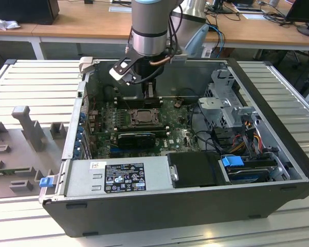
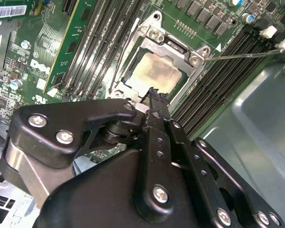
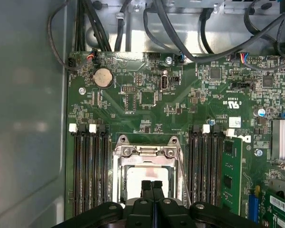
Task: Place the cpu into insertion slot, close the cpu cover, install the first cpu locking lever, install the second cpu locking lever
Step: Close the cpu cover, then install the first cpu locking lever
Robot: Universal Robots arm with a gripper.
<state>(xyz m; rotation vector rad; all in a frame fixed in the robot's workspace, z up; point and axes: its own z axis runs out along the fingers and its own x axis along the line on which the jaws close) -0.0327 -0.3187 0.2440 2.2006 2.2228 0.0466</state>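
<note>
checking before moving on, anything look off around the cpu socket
Yes: a thin locking lever sticks out from the cpu cover across the memory slots, not lying along the frame. The cpu sits flat under the cover, shut pincer at its edge.

The arm [image 1: 151, 28] reaches down into an open computer case [image 1: 277, 103] lying on the ribbed metal table [image 1: 36, 82], its tool [image 1: 142, 91] hanging close above the insertion slot [image 1: 143, 117] on the green motherboard [image 1: 180, 135], with the grey power supply [image 1: 118, 177] along the case's near wall.
</note>
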